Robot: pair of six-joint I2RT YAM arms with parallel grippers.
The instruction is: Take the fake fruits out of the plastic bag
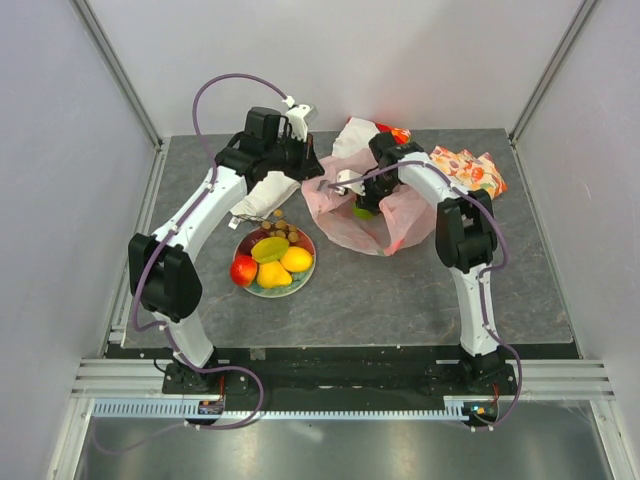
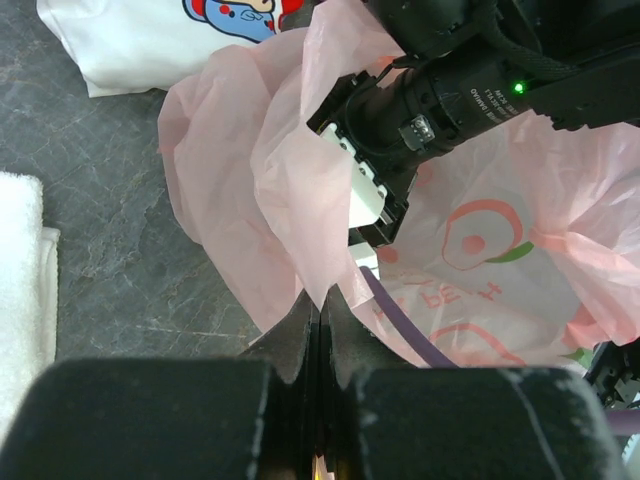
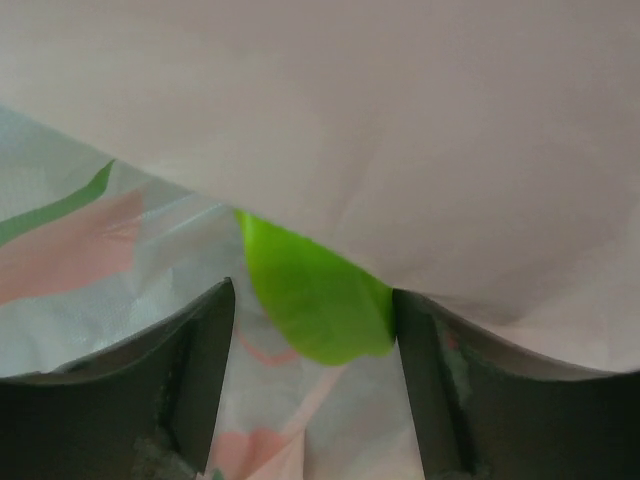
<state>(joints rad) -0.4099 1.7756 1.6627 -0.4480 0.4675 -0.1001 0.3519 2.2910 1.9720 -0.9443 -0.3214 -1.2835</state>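
Crinkly translucent pale pink plastic bag (image 1: pixel 400 215) far centre of bench (image 1: pixel 400 290), left claw (image 2: pixel 320 300) pinched shut on its edge, right claw (image 3: pixel 312 290) inside, jaws apart flanking glossy green fruit (image 3: pixel 310 315), grip unclear

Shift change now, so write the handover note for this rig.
Left tool: shut on the edge of the thin translucent pale pink plastic bag.
Right tool: open inside the bag, straddling a glossy green plastic fruit, not yet gripped.
Done: several plastic fruits sit on the red plate.
Left: grip the green fruit and lift it out. Whether more remain inside is hidden.
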